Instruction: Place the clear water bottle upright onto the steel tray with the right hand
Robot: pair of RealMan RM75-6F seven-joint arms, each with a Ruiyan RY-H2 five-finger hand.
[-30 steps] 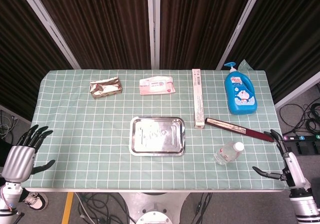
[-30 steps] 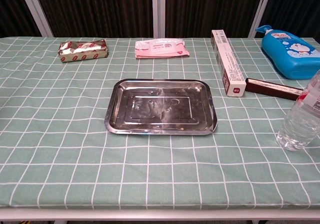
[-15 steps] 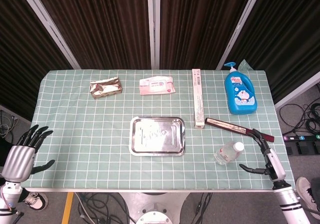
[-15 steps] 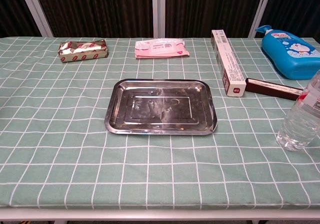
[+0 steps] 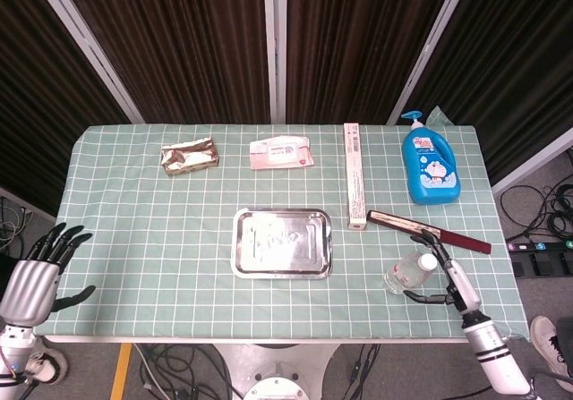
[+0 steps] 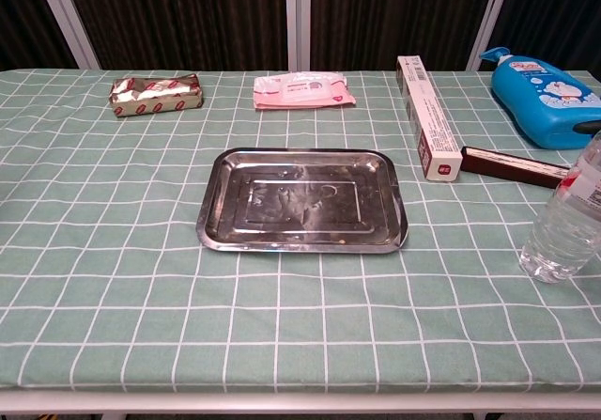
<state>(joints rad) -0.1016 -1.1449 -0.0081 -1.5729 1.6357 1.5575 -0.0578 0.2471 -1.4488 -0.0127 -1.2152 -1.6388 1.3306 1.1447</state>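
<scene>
Now we see our right hand (image 5: 445, 279) with fingers apart, empty, just beside the clear water bottle (image 5: 409, 273), which stands upright on the counter (image 5: 161, 230). It is well right of the steel tray (image 5: 282, 242); our left hand (image 5: 36, 275) hangs spread.

We see even, bright overhead light in both views, shadows short and soft. Glare smears the steel tray (image 5: 282, 242) floor, strongest toward 12 o'clock in chest view. Curtains at 12 o'clock stay dark. Focus is sharp centrally; the clear water bottle (image 6: 568, 215) is cropped at 3 o'clock. Head view shows mild edge distortion.
</scene>
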